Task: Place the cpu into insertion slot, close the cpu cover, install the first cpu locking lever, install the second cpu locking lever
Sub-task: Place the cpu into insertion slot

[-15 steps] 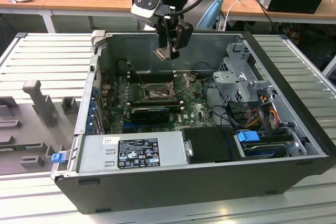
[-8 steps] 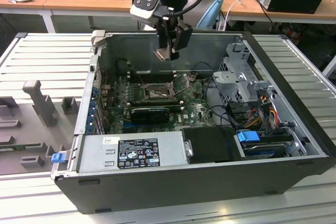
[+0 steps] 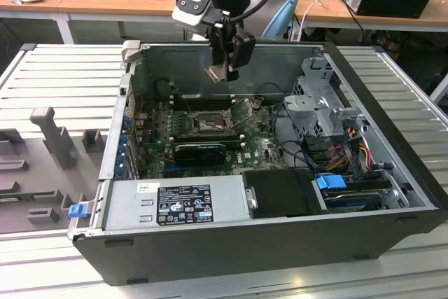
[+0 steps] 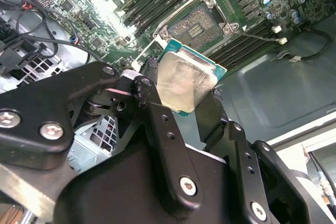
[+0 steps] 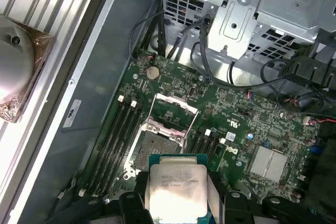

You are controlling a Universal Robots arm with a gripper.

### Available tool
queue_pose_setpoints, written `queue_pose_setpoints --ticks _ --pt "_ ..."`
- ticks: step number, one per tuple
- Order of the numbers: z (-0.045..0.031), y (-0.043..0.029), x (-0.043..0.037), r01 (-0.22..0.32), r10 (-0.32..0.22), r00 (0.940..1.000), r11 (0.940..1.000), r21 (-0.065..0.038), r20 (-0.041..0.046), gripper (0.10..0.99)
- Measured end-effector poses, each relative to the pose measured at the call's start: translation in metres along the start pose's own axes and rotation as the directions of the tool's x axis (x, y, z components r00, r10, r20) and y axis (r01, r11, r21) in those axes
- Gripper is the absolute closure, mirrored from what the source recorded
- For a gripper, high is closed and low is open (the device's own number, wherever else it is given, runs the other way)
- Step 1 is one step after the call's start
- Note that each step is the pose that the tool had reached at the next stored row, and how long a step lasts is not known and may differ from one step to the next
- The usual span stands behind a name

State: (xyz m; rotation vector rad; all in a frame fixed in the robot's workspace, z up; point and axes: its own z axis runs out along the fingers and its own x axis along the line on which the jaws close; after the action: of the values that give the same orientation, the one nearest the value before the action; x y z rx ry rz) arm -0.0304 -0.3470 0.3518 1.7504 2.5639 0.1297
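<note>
The cpu point(image 4: 186, 80) sits edge-pinched in the gripper point(image 4: 181, 98), the jaws closed on two opposite sides and its pale metal face left bare. In the exterior view the cpu point(image 3: 218, 73) hangs tilted, well above the green circuit board point(image 3: 262, 146) and near the case's back wall. The insertion slot point(image 5: 157, 148) lies open below it, its dark contact field exposed. The cpu cover point(image 5: 174, 109) appears to be swung back off the socket, though its exact angle is hard to judge.

The step in hand looks like carrying the chip down to the socket. Doing it well probably means levelling the chip first, squaring its corners to the silver rim, then lowering it straight with no sideways slide. The contact field is likely delicate and the chip should drop in flat, not be pressed.

Room is fair above the socket but tight at board level. The memory slots point(image 5: 118, 135) flank the socket on both sides, close to where the fingers would descend. The graphics card point(image 3: 199, 150) stands just beside the socket on the near side. Black cables point(image 5: 210, 61) hang from the drive cage point(image 5: 241, 14) near the board's edge. The computer case point(image 3: 231, 243) walls box in every approach except from above.
</note>
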Motion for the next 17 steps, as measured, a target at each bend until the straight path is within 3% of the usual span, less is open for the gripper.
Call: queue_pose_setpoints --ticks 8,12,15,17 --pt "0.0007 -0.0001 0.0000 -0.029 0.029 0.9996 0.9996 -0.001 0.0025 0.557" --pt "0.0019 -0.0002 0.0000 -0.092 0.092 0.9957 0.9958 -0.002 0.0080 0.557" --pt "0.0036 -0.0003 -0.0001 -0.157 0.157 0.9876 0.9877 -0.004 0.0137 0.557" --pt "0.0056 -0.0005 -0.0001 -0.215 0.215 0.9765 0.9766 -0.006 0.0186 0.557"
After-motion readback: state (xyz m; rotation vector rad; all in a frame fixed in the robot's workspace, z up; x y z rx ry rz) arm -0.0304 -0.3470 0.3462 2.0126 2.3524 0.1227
